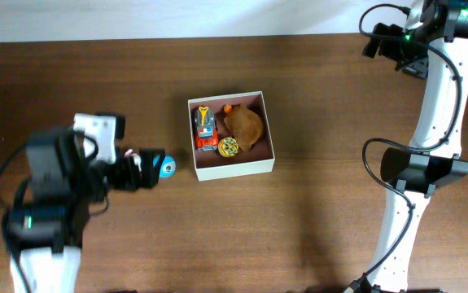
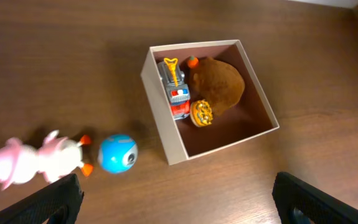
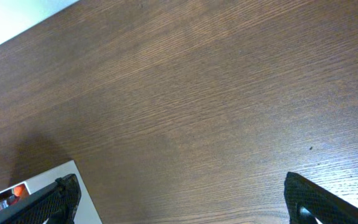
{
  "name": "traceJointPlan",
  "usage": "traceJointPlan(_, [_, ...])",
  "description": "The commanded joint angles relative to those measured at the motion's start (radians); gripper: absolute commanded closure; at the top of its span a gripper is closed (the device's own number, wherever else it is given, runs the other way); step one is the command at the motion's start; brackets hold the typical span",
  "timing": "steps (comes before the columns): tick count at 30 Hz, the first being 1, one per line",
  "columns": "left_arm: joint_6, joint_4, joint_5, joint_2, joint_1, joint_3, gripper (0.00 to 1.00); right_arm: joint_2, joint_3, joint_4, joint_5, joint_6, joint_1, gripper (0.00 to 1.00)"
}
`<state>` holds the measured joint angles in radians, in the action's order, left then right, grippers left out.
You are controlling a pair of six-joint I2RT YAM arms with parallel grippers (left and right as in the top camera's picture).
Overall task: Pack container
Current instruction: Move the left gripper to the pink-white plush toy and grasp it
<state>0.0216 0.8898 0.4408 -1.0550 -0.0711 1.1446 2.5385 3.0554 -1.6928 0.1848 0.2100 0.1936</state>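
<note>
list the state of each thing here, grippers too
container, upright, open-topped, partly filled
toy truck, inside the container
brown plush, inside the container
yellow round toy, inside the container
blue ball, on the table, outside the container
pink and white toy, on the table, outside
left gripper, open, empty
right gripper, open, empty

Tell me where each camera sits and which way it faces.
Overhead: fixed above the table, looking straight down on the container; left arm and right arm show.
Left wrist: left of the container, looking down at it, a blue ball and a pink toy; own fingers in the lower corners.
Right wrist: tilted down at bare wood; own fingers in the lower corners.
Shared: all views catch the container, the right wrist only a corner.
</note>
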Motion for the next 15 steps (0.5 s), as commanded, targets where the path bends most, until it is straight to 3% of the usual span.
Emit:
traceJointPlan(1, [0.012,0.005,0.089,-0.127,0.003,0.025,0.00,-0.037,-0.005,-0.006,0.006,0.005,-0.003,0.01])
traceJointPlan(4, [0.007,-0.001,0.096,-0.208,0.003,0.025,0.00,-0.037,-0.005,-0.006,0.006,0.006,-0.003,0.01])
traceJointPlan(7, [0.014,-0.014,-0.001,-0.271,0.003,0.025,0.00,-0.037,-0.005,-0.006,0.006,0.006,-0.003,0.01])
traceJointPlan(11, [0.215,0.002,-0.279,-0.349,0.003,0.025,0.01,-0.037,-0.005,-0.006,0.006,0.006,-0.003,0.01])
traceJointPlan(15, [0.264,-0.018,-0.388,-0.433,0.003,0.025,0.01,-0.037,-0.005,-0.006,0.006,0.006,-0.003,0.01])
